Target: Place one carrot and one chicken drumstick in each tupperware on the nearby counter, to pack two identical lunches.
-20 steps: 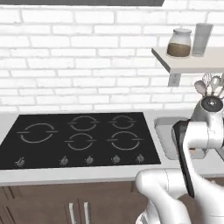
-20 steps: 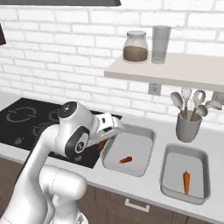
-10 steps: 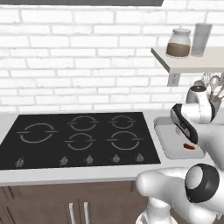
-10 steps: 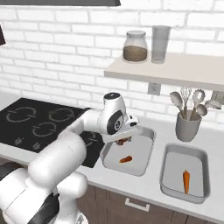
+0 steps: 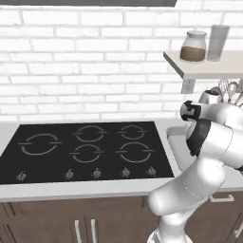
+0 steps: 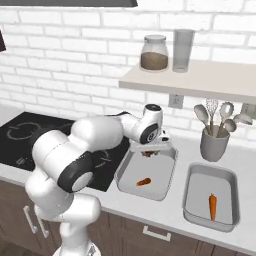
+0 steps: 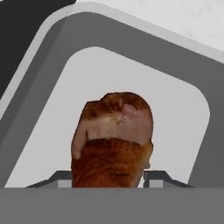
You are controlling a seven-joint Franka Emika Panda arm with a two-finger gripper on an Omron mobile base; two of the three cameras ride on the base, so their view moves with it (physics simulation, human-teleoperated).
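**Desk:** What does the kitchen shot show, for the caption?

**Photographer:** The white arm reaches over the nearer tupperware [image 6: 131, 176], the one beside the black stovetop [image 6: 30, 137]. Its claw [image 6: 150, 151] is clamped on a chicken drumstick [image 7: 113, 138], which hangs just above the tray's far end.

**Desk:** Gripping, you're sure?

**Photographer:** In the hand view the two fingertips [image 7: 158, 177] sit tight against either side of the meat, so yes, it is held. The thick rounded end points out sideways from the claw, over the tray floor. The long axis appears to run across the claw's own line, roughly level. The bone end is hidden between the fingers.

**Desk:** And the relation that matters?

**Photographer:** The tray floor lies directly below the claw, with its rounded far corner just beyond the drumstick. My reading is that the release needs only a short drop straight down. One carrot [image 6: 143, 182] already lies in that tray, nearer the robot than the claw and lying slantwise across the tray.

**Desk:** The second lunch?

**Photographer:** The other tupperware [image 6: 194, 216] sits to the claw's right on the same surface [image 6: 165, 215]. It holds a carrot [image 6: 212, 205] lying lengthwise, with no drumstick visible. A utensil holder [image 6: 214, 144] stands behind it.
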